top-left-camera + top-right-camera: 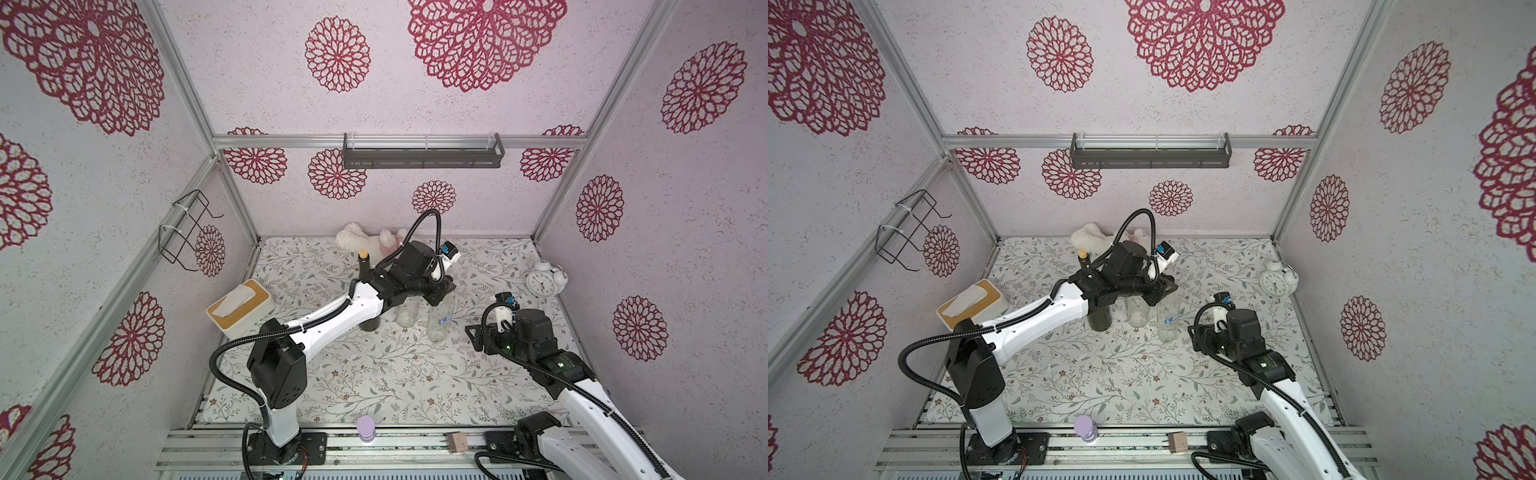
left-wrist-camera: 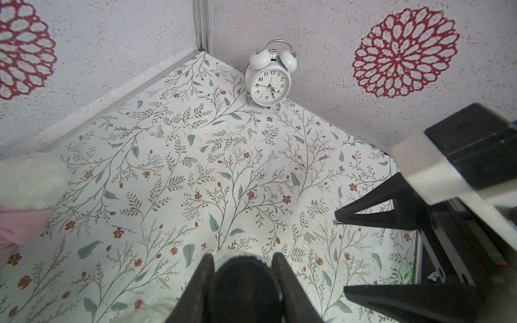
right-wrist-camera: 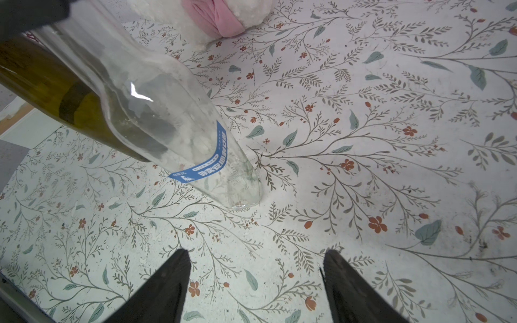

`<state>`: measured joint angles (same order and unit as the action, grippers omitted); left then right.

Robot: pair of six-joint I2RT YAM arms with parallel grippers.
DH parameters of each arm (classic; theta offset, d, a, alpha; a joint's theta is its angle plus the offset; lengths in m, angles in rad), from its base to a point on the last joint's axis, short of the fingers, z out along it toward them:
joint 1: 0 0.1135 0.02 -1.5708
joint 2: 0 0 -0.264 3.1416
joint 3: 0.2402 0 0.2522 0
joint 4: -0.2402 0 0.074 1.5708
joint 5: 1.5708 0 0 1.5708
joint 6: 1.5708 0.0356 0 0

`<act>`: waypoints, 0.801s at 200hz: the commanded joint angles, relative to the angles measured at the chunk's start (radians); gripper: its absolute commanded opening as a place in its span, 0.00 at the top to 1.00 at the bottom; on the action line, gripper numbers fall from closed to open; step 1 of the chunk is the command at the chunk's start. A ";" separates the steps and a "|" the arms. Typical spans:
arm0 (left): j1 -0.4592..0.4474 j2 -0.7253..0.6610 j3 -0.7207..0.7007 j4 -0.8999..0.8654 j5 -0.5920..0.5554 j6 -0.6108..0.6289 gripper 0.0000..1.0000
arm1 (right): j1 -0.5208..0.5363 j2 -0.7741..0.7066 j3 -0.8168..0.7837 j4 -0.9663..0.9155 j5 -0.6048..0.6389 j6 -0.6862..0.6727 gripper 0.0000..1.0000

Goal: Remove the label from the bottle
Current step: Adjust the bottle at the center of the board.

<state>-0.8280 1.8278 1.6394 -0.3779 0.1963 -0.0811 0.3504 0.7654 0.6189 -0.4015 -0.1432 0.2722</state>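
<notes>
A clear glass bottle (image 3: pixel 156 112) stands upright mid-table, in both top views (image 1: pixel 439 322) (image 1: pixel 1168 322). A blue label (image 3: pixel 212 156) wraps its lower body, with a bit of blue showing in a top view (image 1: pixel 1171 320). My left gripper (image 2: pixel 243 260) comes down from above, shut on the bottle's mouth (image 2: pixel 223 258), and covers the bottle's top (image 1: pixel 436 293). My right gripper (image 3: pixel 256 260) is open and empty, well above the table just right of the bottle (image 1: pixel 473 338), fingers pointing at it without touching.
A dark green corked bottle (image 1: pixel 368 320) and a clear jar (image 1: pixel 407 313) stand just left of the labelled bottle. A tissue box (image 1: pixel 239 307) is at left, a plush toy (image 1: pixel 365 239) at the back, a white alarm clock (image 1: pixel 542 282) at right. A purple-capped bottle (image 1: pixel 366 428) stands on the front rail.
</notes>
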 commanded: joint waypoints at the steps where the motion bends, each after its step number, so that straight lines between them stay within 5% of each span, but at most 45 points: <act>1: -0.015 0.025 0.021 -0.007 -0.027 -0.003 0.76 | 0.011 0.008 0.036 0.011 0.039 0.013 0.22; 160: -0.027 0.046 0.046 -0.030 -0.128 -0.084 0.79 | 0.192 0.018 0.036 0.027 0.203 0.031 0.30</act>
<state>-0.8436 1.8462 1.6642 -0.3786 0.1177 -0.1467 0.5114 0.7712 0.6434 -0.4080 0.0051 0.3077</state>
